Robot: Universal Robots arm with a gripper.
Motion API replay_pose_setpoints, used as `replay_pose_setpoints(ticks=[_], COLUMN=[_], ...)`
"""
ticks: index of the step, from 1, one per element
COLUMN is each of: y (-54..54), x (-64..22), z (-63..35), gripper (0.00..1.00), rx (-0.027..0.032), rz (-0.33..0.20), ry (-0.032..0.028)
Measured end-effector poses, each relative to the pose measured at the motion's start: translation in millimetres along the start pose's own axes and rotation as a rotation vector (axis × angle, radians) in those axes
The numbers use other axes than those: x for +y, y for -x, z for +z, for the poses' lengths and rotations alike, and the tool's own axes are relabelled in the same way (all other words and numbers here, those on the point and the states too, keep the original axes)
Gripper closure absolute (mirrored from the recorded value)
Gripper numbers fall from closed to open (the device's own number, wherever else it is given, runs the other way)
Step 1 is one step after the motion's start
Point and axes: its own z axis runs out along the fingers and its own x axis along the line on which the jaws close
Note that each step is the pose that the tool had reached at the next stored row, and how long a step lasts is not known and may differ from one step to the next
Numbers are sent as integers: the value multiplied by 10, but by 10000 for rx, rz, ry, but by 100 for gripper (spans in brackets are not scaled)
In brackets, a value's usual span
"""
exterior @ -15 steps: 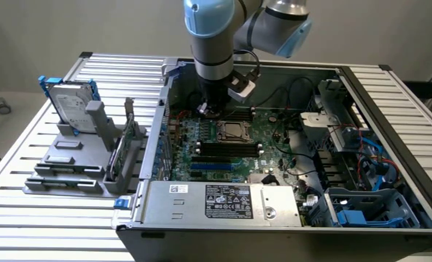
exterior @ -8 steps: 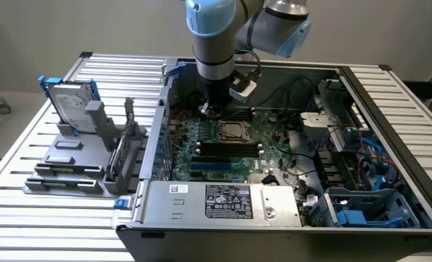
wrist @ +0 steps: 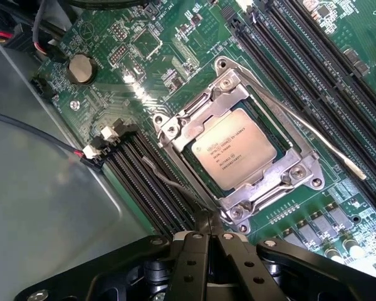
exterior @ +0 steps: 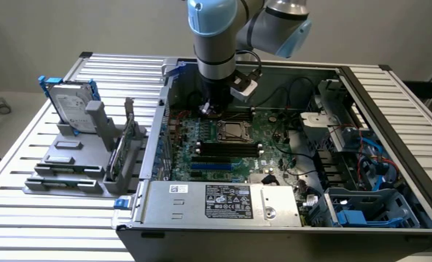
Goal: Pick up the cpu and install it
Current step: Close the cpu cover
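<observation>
The cpu [wrist: 234,155] is a silvery square chip lying flat in its socket on the green motherboard [wrist: 150,56], framed by the metal retention frame [wrist: 282,179]. In the exterior view the cpu [exterior: 234,131] sits mid-board inside the open case. My gripper [wrist: 208,221] is shut, its black fingers pressed together with nothing visible between them. Its tips hover just beside a corner of the socket, at the end of a thin wire lever [wrist: 169,183]. A second lever [wrist: 313,135] runs along the socket's other side. In the exterior view the gripper [exterior: 209,109] hangs low over the board, just to the left of the socket.
Long black memory slots [wrist: 147,188] flank the socket. A coin battery [wrist: 81,68] and cable plugs [wrist: 103,141] lie near the case wall. Outside the case, a hard drive in a blue bracket [exterior: 74,106] stands on a grey rack. The power supply [exterior: 223,202] fills the left part of the case front.
</observation>
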Motion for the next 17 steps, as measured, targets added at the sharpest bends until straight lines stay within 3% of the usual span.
replay_pose_setpoints(ticks=[17], y=[-44], x=[17], z=[42], gripper=[89], rx=[-103], rz=[-14], ry=[90])
